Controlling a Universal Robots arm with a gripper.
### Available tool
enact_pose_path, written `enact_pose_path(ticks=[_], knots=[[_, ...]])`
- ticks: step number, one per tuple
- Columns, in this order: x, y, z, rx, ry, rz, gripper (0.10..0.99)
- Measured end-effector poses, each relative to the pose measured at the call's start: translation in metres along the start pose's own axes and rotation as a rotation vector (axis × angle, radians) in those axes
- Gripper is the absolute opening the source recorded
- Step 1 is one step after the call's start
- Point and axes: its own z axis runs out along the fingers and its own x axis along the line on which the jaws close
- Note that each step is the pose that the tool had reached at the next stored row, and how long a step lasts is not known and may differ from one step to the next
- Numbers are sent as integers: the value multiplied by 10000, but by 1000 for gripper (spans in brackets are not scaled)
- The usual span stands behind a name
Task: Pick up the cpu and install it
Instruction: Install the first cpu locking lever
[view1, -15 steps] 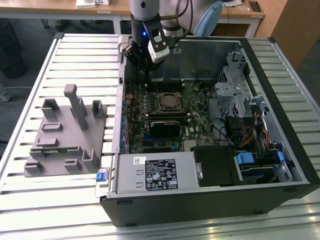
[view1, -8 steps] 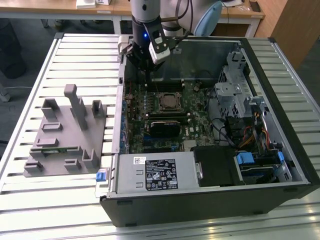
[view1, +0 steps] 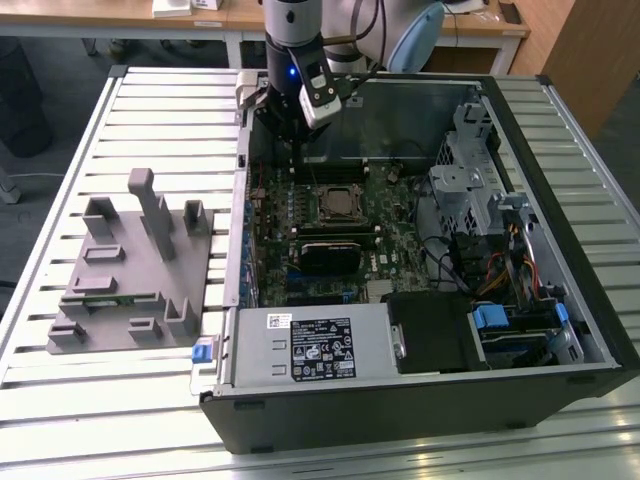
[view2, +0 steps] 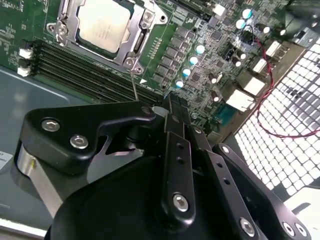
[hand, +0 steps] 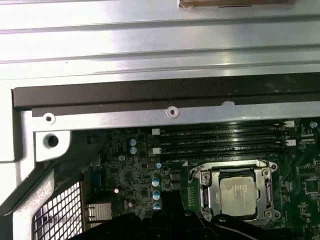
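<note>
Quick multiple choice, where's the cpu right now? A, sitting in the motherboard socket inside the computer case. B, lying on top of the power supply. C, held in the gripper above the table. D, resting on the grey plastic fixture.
A: in both wrist views the cpu lies flat inside the metal frame of the motherboard socket, beside the memory slots, with the gripper off to one side of it.

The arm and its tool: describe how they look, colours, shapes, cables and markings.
In the exterior view the arm is a silver-grey tube with a pale blue joint cap, black cables looped beside it and a small blue light on its black wrist. In the second wrist view the tool is matte black: flat, angular linkage bars fastened with silver screws, narrowing to slim fingers.
</note>
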Motion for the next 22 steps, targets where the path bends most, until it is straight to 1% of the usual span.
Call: enact_pose_path(ticks=[5, 11, 17, 22], knots=[[-4, 56, 20, 1, 0, 0, 106], [-53, 90, 30, 0, 0, 1, 106], [-136, 107, 33, -3, 1, 0, 106], [-249, 120, 36, -9, 1, -1, 106]])
